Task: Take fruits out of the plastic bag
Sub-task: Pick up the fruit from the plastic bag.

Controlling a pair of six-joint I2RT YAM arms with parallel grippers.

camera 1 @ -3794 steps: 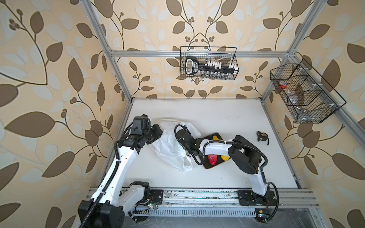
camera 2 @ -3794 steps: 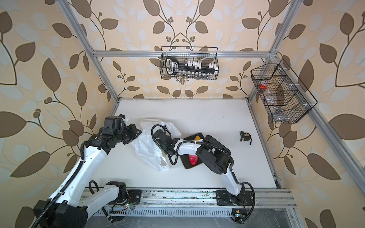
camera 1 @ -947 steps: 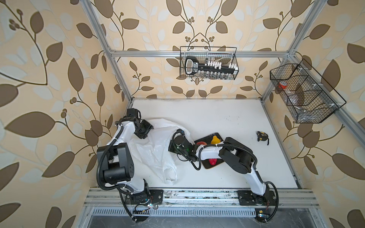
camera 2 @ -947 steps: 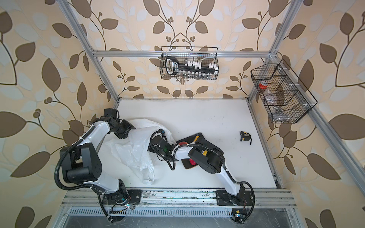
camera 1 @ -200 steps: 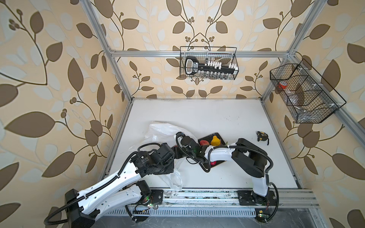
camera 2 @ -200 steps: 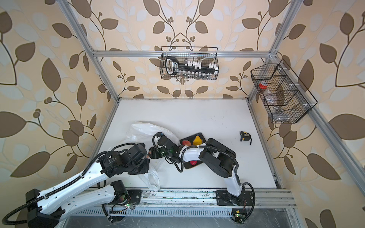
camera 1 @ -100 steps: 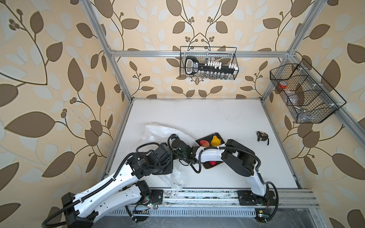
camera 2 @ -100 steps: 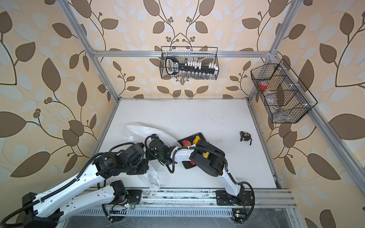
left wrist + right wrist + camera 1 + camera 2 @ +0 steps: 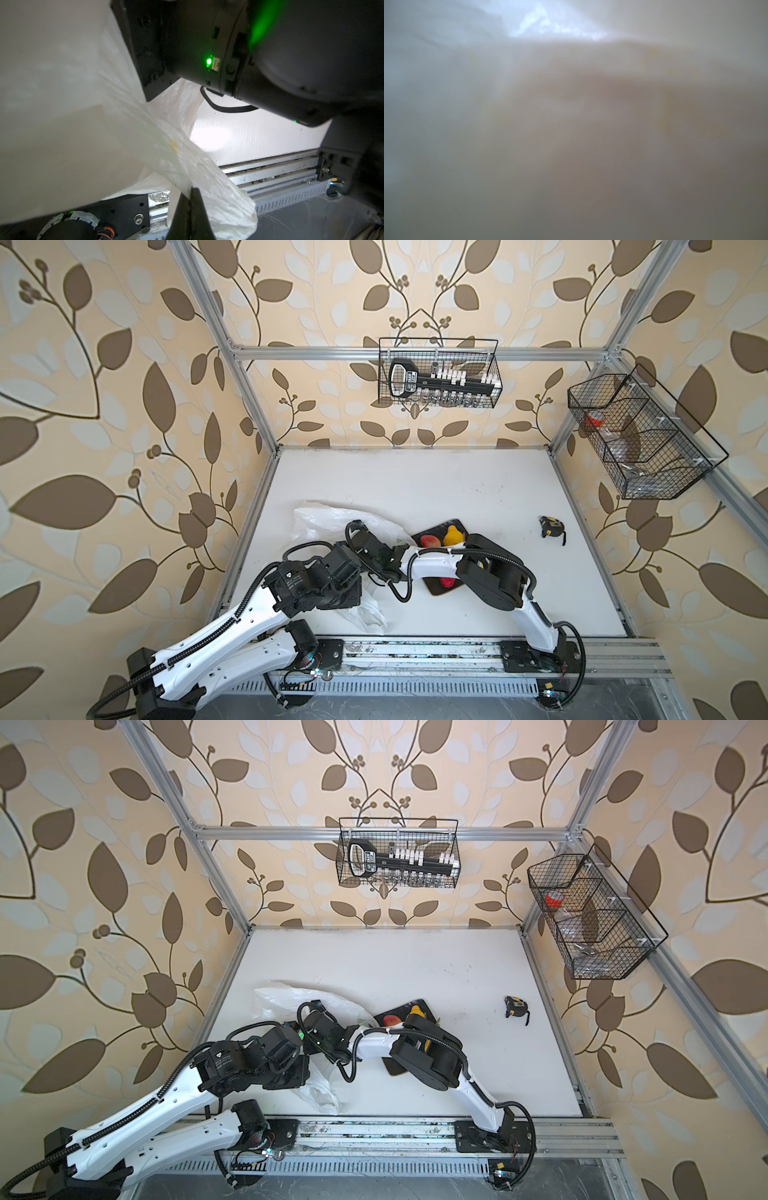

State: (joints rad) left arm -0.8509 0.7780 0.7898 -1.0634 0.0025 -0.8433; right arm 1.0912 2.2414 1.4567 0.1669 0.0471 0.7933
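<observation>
The left tool was clamped shut on a fold of the plastic bag, likely steadying it while the right tool reached inside. Whether that one was open or closed could not be told, as film fogged its wrist view. The black tray, right of the bag, held a red fruit, a yellow fruit and a second red fruit. The bag's contents were hidden.

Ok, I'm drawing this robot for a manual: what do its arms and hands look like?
The left arm and right arm have glossy white links between chunky black joints. Black cables loop outside them. A green light glows on one black housing. The left hand has slim black fingers.
</observation>
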